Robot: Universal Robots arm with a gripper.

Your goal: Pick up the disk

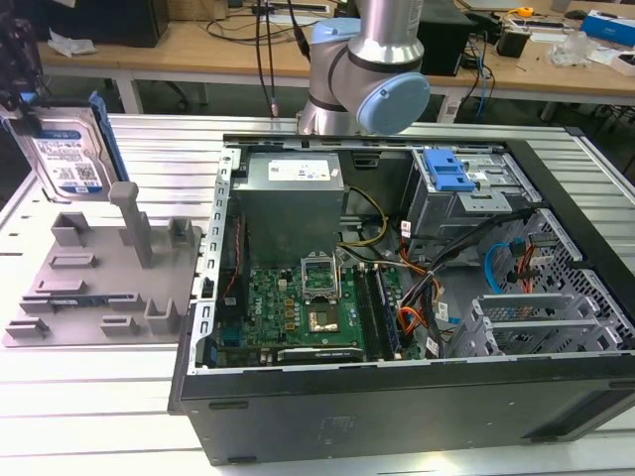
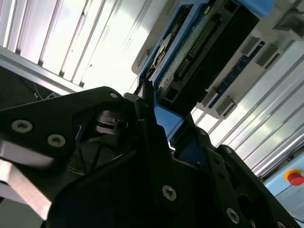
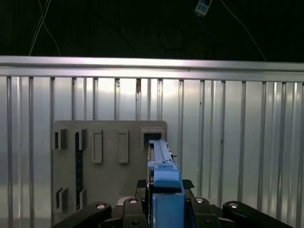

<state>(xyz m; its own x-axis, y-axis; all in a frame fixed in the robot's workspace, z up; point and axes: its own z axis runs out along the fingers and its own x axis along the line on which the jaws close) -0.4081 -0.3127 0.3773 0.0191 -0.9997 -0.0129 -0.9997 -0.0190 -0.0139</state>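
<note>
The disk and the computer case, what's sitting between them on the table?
In the exterior view, the grey fixture tray with its posts lies between the raised disk and the case.

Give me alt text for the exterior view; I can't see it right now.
The gripper holds the disk upright above the grey fixture tray at the exterior view's left. An open black computer case lies on the ribbed metal table, the arm's base behind it.
</note>
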